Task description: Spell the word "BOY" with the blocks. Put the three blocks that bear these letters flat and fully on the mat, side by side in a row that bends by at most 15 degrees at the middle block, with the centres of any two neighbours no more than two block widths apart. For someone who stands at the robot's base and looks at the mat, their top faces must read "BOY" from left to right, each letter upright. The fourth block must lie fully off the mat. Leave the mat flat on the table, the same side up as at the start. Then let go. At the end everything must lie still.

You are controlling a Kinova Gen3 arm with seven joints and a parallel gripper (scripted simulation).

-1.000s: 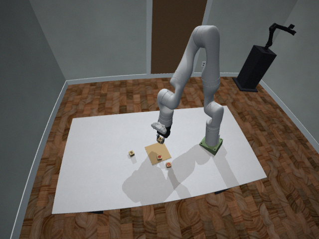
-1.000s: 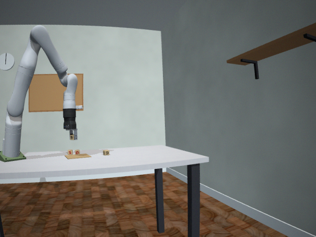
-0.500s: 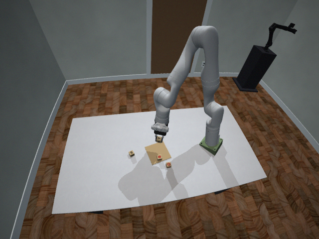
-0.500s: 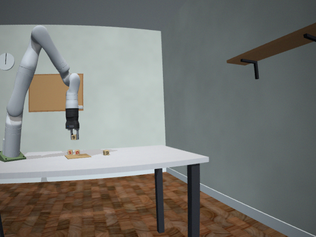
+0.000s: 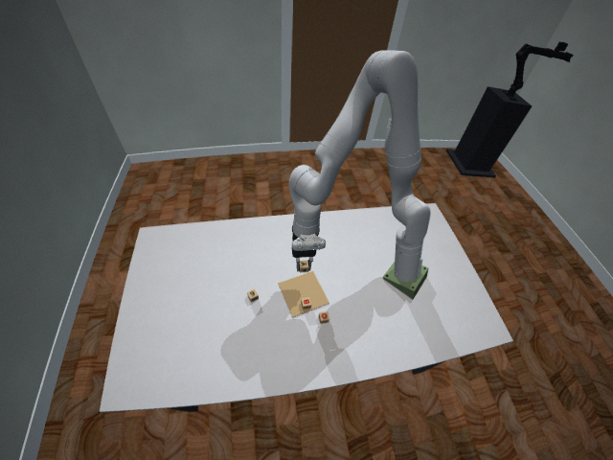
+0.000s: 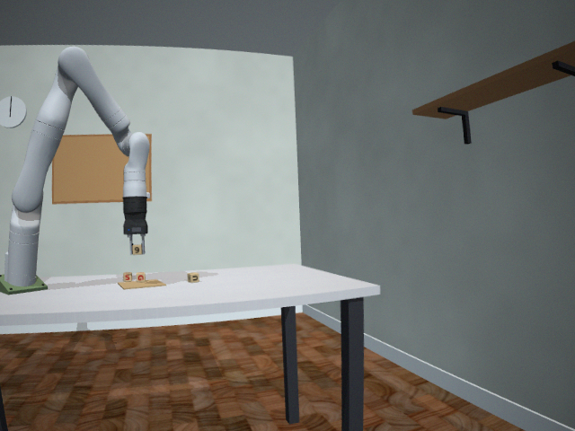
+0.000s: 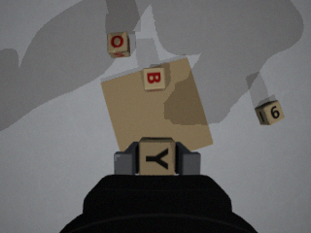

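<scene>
Held item: small tan wooden cube with a dark letter Y on top, the Y block, clamped between the two fingers of the black two-finger gripper and hanging well above the table.
Gripper state: closed on the Y block at a middling width; one finger on each side face.
Target surface: flat tan square mat, lying directly beyond and below the held block in the wrist view; the block hangs over the mat's edge nearest the gripper.
On the mat: tan cube with a red B, the B block, near the far edge.
Off the mat: tan cube with a red O, the O block, just beyond the far corner, close to the B block; tan cube marked 6, the fourth block, well apart on the white table.
Key relation: the B and O blocks lie ahead of the gripper along a diagonal; judged from this, the Y block's place is on the near side of the O block's eventual slot, so the row's line must be set first.
Arm pose: grey arm arched high, wrist vertical, gripper pointing straight down.
Task standing: one of three letters on the mat.
</scene>
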